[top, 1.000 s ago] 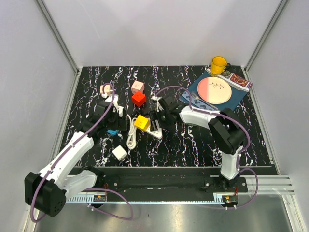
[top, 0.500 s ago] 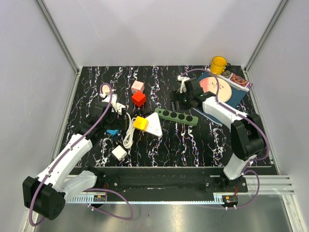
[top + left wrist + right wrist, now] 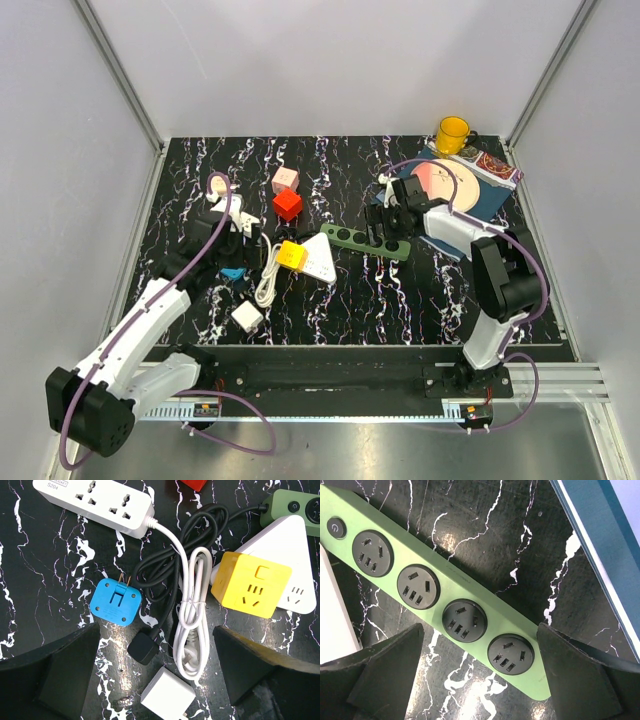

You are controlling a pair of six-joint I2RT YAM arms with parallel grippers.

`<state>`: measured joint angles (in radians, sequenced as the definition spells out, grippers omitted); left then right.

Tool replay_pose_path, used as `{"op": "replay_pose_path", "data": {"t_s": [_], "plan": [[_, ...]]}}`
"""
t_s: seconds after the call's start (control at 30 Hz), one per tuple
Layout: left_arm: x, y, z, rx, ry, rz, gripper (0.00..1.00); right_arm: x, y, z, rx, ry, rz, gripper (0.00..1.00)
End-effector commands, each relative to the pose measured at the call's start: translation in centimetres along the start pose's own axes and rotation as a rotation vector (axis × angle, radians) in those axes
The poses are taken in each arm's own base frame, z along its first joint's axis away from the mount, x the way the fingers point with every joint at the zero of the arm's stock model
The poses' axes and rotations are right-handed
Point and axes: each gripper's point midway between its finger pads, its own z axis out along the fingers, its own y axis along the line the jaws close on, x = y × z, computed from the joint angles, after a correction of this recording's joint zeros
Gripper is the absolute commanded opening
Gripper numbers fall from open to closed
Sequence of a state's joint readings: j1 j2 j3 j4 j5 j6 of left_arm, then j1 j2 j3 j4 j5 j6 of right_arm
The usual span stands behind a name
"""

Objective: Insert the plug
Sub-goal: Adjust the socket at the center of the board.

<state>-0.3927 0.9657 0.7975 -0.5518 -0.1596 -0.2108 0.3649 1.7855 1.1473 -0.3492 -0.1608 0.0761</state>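
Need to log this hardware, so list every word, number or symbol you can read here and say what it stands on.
"S204": on the white power strip, near its end; the line of print above it is cut off by the frame edge.
Power symbol: on the round button of the green power strip.
Print on the packet beside the yellow mug: too small to read.

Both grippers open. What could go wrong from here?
The black plug sits between the blue adapter and white charger under the left gripper; a grab could catch the wrong one.
Its black cable overlaps the white cable; lifting may drag that along.
The right gripper hovers open over the green power strip; unheld, it could slide under insertion.
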Motion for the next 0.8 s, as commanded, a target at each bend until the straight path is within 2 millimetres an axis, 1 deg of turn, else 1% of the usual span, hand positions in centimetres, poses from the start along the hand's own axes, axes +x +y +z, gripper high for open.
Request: {"op": "replay_pose_path", "data": {"t_s": [0.0,0.03,0.07,0.1,0.17,0.2,0.23,0.27,0.3,0.33,0.37,0.4,0.43,0.5,0.53,0.6,0.63,0.67,0.73,0.77], "plan": [[-1.2,-0.2,-0.4,0.015,-0.051,-0.02,0.99,4.3,3.6,-0.6,-0.129,0.11,0.039,0.99],[-1.2,-0.2,-0.4,0.015,-0.051,-0.02,0.99,4.5,4.4,-0.8,-0.131,0.112,0.021,0.98],[-1.2,-0.2,-0.3,0.014,-0.05,-0.02,0.99,4.6,6.0,-1.4,-0.159,0.108,0.001,0.98],[-1.2,-0.2,-0.3,0.012,-0.05,-0.02,0.99,5.0,7.0,-1.7,-0.197,0.12,0.007,0.98],[-1.1,-0.1,-0.3,0.009,-0.049,-0.018,0.99,5.9,8.0,-1.9,-0.214,0.145,0.067,0.98],[-1.1,-0.1,-0.3,0.009,-0.049,-0.018,0.99,6.6,9.0,-2.0,-0.238,0.162,0.065,0.97],[-1.0,-0.1,-0.2,0.006,-0.045,-0.017,0.99,7.5,9.4,-1.9,-0.241,0.184,0.085,0.97],[-1.0,-0.1,-0.2,0.006,-0.044,-0.017,0.99,8.0,9.9,-2.0,-0.244,0.195,0.085,0.97],[-1.1,-0.1,-0.2,0.005,-0.047,-0.018,0.99,8.8,10.9,-2.1,-0.258,0.216,0.073,0.97],[-1.0,-0.1,-0.2,0.005,-0.046,-0.017,0.99,9.6,11.5,-2.2,-0.262,0.233,0.081,0.97],[-1.0,-0.1,-0.2,0.004,-0.043,-0.017,0.99,9.7,12.1,-2.5,-0.271,0.23,0.084,0.97],[-0.9,0.0,-0.1,0.004,-0.041,-0.017,0.99,10.2,13.0,-2.8,-0.284,0.236,0.073,0.97],[-0.9,-0.1,-0.1,0.004,-0.041,-0.017,0.99,10.7,13.5,-3.0,-0.291,0.245,0.081,0.97],[-0.9,0.0,-0.1,0.001,-0.04,-0.017,0.99,10.9,14.6,-3.7,-0.313,0.242,0.076,0.96],[-1.0,0.0,-0.1,-0.002,-0.041,-0.018,0.99,11.3,15.6,-4.0,-0.329,0.248,0.074,0.96],[-1.0,0.0,0.0,-0.002,-0.042,-0.021,0.99,11.5,16.9,-4.4,-0.366,0.246,0.063,0.96],[-1.0,0.0,0.0,-0.003,-0.044,-0.025,0.99,12.0,17.7,-4.6,-0.381,0.257,0.054,0.96],[-1.1,-0.1,0.1,0.001,-0.042,-0.032,0.99,12.2,17.9,-4.4,-0.381,0.256,0.052,0.95],[-1.3,-0.4,0.3,0.012,-0.039,-0.044,0.99,11.9,17.6,-4.3,-0.352,0.228,0.054,0.95],[-1.4,-0.8,0.4,0.028,-0.042,-0.06,0.99,11.4,17.3,-4.1,-0.329,0.192,0.053,0.95]]}}
